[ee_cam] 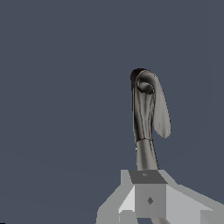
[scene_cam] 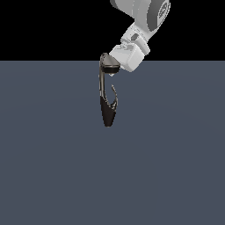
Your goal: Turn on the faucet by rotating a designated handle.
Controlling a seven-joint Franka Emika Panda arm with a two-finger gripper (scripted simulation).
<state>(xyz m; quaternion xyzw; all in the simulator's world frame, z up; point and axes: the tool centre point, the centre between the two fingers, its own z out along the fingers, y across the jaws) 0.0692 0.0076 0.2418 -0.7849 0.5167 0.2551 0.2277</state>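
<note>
A: Where do we stand?
B: Our fingers (scene_cam: 112, 70) sit beside the faucet (scene_cam: 105, 94) head; spread or pressed, we cannot tell. The handle (scene_cam: 115, 96) lies below them, curving upright off the base.

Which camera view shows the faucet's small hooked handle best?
The exterior view: there the handle is seen whole, curving up from the black base of the faucet, below the gripper. In the wrist view the handle shows too, as a leaf-shaped lever right of the faucet's neck.
</note>
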